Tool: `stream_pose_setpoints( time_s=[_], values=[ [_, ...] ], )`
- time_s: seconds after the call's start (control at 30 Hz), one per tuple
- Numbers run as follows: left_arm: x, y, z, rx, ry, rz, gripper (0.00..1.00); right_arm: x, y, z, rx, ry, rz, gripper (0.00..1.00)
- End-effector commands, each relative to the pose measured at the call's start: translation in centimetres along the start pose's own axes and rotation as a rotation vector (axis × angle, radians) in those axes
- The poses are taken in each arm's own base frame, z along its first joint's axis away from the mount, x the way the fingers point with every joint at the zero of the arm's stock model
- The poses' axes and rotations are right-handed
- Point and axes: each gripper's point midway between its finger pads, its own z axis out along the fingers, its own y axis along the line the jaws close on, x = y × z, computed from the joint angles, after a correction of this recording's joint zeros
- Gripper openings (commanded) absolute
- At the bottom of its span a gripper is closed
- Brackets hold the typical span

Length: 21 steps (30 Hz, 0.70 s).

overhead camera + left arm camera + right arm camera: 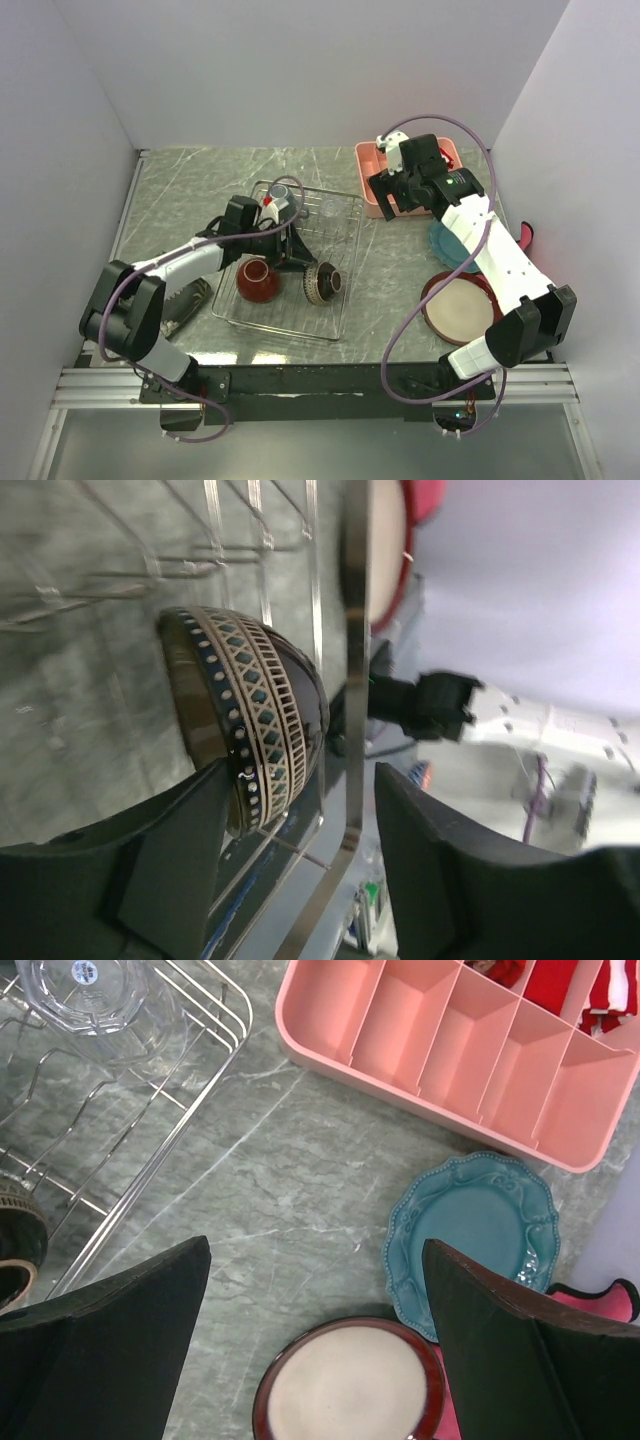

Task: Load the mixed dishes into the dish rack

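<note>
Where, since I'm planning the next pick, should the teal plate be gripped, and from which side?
The teal plate lies flat, so pinch its raised scalloped rim from above, on the side facing the rack, where bare table probably leaves the jaws room.

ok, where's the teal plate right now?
Right side of the table, right wrist view: teal scalloped plate lies between the pink tray and the red-rimmed cream plate.

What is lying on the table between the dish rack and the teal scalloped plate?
Nothing: the right wrist view shows only bare table between dish rack and teal scalloped plate.
</note>
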Motion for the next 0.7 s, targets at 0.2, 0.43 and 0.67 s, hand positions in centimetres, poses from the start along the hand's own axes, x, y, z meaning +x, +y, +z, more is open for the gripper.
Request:
stream_pose_setpoints(
  time_s=[0.2,0.43,0.67],
  values=[
    [-3.7,-0.3,-4.9,-0.328,-0.111,0.133,0.72,-1.1,0.0,-1.0,-0.018,-0.042,0.021,0.94],
    [-9.7,-2.7,-10.5,-0.443,-0.305,0.361,0.73,-1.0,1.6,-1.2,-0.095,-0.046,0.023,0.94],
    [-15.1,-0.9,-16.2,-0.668,-0.461,0.52,0.74,1.4,4.5,-0.9,-0.202,0.018,0.139,0.94]
  ],
)
